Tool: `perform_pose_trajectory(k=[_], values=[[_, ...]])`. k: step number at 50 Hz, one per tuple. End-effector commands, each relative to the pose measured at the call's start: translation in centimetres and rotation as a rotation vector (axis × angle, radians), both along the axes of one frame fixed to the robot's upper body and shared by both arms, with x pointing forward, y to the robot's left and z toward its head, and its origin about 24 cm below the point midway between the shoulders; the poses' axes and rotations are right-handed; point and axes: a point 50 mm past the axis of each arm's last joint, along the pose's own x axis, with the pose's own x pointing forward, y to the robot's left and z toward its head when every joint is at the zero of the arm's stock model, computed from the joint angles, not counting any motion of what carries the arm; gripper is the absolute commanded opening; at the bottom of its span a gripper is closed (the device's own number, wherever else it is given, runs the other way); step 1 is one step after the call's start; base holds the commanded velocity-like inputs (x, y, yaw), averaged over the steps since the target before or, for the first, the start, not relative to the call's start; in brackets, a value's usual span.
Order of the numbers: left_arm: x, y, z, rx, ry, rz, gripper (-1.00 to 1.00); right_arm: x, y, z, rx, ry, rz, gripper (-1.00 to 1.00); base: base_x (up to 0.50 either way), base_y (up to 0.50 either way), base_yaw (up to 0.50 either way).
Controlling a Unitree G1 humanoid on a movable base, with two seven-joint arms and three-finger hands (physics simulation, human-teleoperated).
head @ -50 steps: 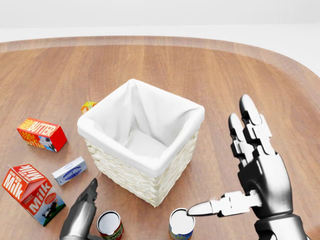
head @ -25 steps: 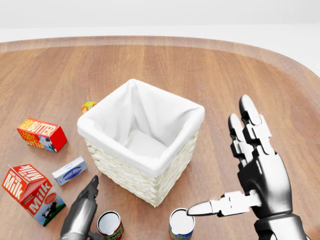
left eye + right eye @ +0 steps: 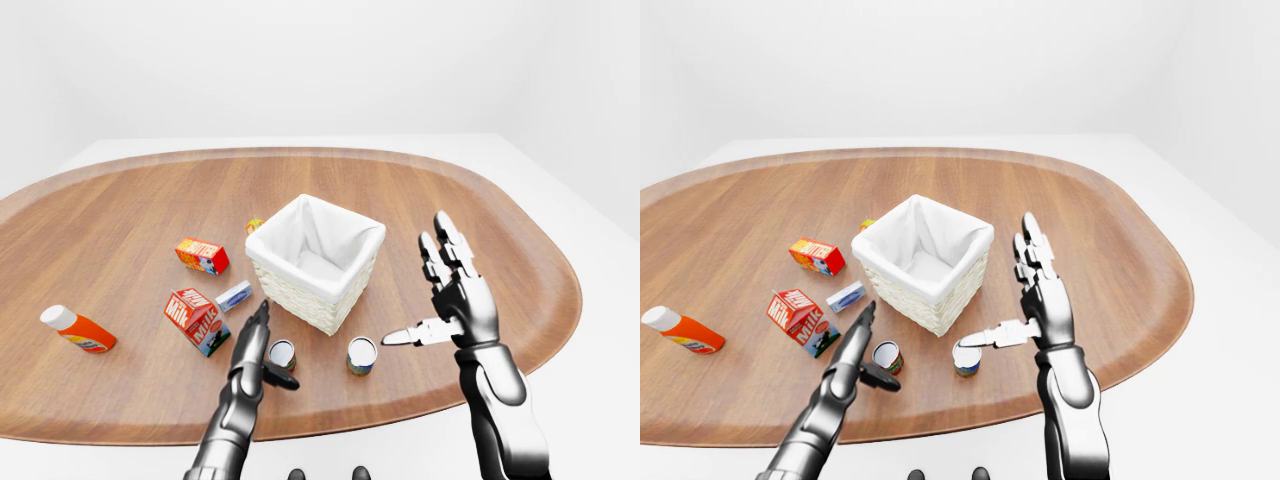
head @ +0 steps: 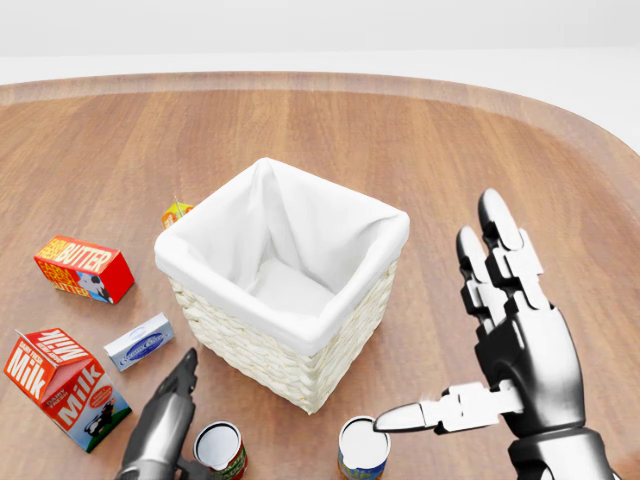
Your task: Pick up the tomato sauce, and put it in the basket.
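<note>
Left hand (image 4: pixel 165 425) edged lower beside tomato sauce (image 4: pixel 221 449), fingers spread, right hand (image 4: pixel 505 340) wide, empty

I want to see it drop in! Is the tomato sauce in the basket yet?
Not yet. The basket shows only its white lining. Neither hand holds anything. The left hand is open beside the red-labelled can, probably the tomato sauce, which stands on the table. The right hand is open, thumb over another can. Grabbing, lifting and dropping in are all left.
</note>
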Motion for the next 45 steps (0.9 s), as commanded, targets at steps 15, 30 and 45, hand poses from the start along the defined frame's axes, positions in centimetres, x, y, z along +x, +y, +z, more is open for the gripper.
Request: perform_pose_trajectory(k=[15,30,45], values=[[0.32,-0.34,0.05,-0.002,0.001,-0.009,1.0,-0.1,0.04,-0.03,0.0,0.001,0.002,1.0,0.0,0.0,0.0],[0.31,-0.11,-0.67,0.007,0.031,0.01,1.0,-0.17,0.02,0.0,0.0,0.0,0.003,1.0,0.0,0.0,0.0],[0.29,-0.17,-0.9,0.009,0.041,0.013,1.0,-0.25,0.01,0.08,0.001,-0.004,0.003,1.0,0.0,0.0,0.0]])
